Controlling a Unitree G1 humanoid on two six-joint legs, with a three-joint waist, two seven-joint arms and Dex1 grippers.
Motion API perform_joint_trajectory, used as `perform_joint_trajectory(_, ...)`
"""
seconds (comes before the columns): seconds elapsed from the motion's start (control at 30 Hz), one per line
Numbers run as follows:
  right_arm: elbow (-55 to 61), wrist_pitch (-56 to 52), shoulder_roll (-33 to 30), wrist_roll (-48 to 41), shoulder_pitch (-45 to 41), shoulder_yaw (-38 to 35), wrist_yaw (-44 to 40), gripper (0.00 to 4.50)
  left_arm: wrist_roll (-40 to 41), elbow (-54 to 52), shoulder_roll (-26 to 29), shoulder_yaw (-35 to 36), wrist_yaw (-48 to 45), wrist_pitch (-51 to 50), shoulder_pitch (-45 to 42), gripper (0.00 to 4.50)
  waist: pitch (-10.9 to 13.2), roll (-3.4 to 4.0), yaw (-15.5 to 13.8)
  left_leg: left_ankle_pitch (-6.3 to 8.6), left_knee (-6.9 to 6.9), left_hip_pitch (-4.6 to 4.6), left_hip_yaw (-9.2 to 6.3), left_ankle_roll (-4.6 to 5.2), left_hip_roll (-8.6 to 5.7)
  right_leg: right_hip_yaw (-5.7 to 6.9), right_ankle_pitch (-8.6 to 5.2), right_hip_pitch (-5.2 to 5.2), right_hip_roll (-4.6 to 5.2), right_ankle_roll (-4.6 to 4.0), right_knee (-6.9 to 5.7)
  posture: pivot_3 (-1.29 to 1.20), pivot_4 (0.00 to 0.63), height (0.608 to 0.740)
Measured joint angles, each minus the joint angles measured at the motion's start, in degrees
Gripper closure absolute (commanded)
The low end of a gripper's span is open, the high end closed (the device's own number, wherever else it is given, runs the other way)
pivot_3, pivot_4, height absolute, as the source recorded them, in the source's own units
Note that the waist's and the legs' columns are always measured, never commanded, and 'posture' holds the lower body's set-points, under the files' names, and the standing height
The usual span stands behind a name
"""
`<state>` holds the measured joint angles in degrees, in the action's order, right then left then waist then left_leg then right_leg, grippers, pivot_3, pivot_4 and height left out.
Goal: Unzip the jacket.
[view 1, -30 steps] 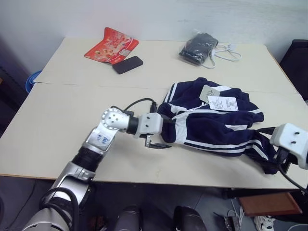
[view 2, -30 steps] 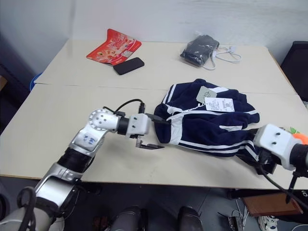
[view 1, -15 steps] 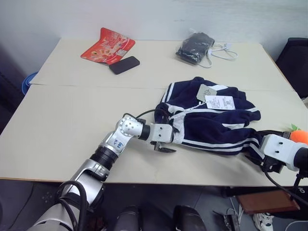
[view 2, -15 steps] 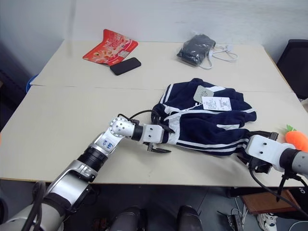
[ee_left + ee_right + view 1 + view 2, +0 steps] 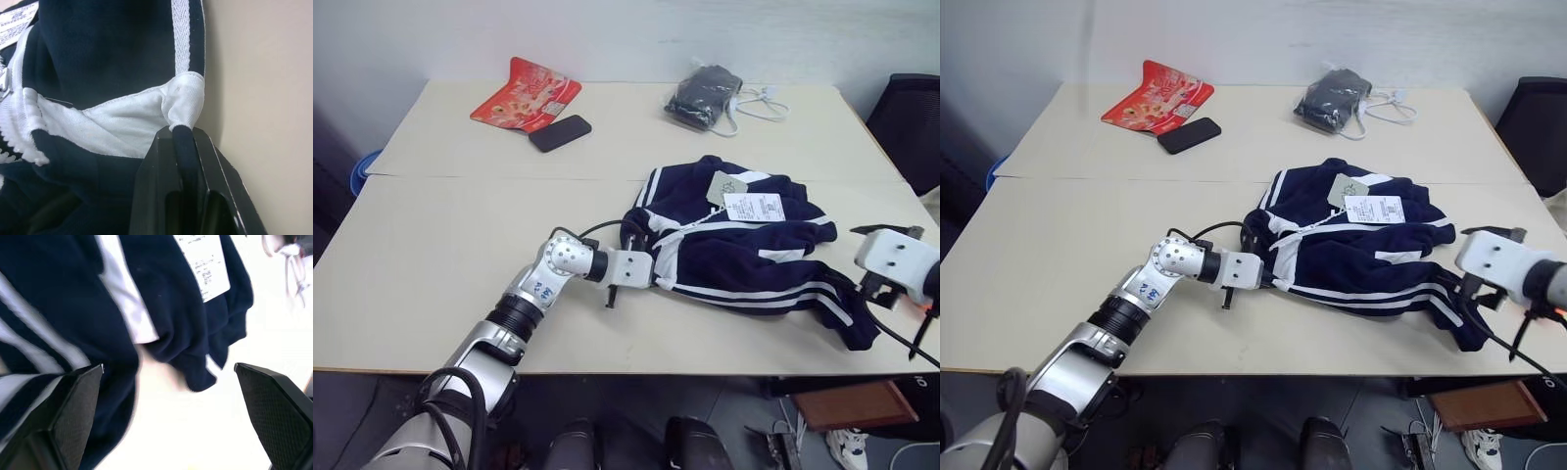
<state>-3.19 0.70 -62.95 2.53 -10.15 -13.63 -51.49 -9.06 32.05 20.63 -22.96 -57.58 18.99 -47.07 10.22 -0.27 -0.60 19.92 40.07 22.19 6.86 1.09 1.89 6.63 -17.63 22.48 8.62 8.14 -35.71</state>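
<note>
one jacket (image 5: 744, 257) with two white tags (image 5: 751, 207) lies crumpled, long axis across the table (image 5: 440, 255). left gripper (image 5: 182, 131) is clamped on its white edge; right gripper (image 5: 166, 382), beside its other end, stands spread.

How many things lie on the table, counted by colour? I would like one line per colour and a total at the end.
Navy blue: 1, the jacket
Red: 1, the snack packet
Black: 2, the phone and the small bundle with a white cable
Orange: 1, the item with green leaves
Total: 5
</note>
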Motion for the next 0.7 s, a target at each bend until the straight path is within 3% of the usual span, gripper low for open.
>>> perform_joint_trajectory(0.2,-12.8,10.7,1.0,9.6,-13.6,11.9,4.0,0.00,0.4,-6.9,7.2,1.6,-0.3,0.6,4.5,4.45,0.0,0.02,1.7,-0.02,-0.08,-0.01,0.02,-0.05,0.07,0.00,-0.01,0.06,-0.02,-0.02,-0.05,0.00,0.150,0.740)
perform_joint_trajectory(0.37,-21.2,18.4,1.8,13.9,-17.8,17.1,6.7,0.00,2.2,-10.9,14.4,4.3,-2.1,2.0,8.5,4.45,0.0,0.04,2.2,-0.04,-0.10,-0.02,0.00,-0.07,0.08,0.02,-0.03,0.06,-0.01,-0.04,-0.06,0.00,0.150,0.740)
perform_joint_trajectory(0.63,-24.3,24.2,6.9,14.4,-18.7,19.7,8.0,0.00,3.0,-11.6,15.8,5.5,-1.6,1.8,10.0,4.45,0.0,0.03,2.3,-0.04,-0.06,-0.07,0.01,-0.08,0.13,0.01,-0.02,0.01,-0.05,-0.04,-0.11,0.00,0.150,0.740)
perform_joint_trajectory(0.7,-25.1,24.6,9.0,14.6,-20.2,20.2,8.6,0.40,3.0,-11.5,15.7,5.6,-1.4,1.6,9.9,4.50,0.0,0.02,2.5,-0.05,-0.06,-0.10,0.03,-0.09,0.13,0.00,-0.02,0.00,-0.05,-0.04,-0.14,0.00,0.150,0.740)
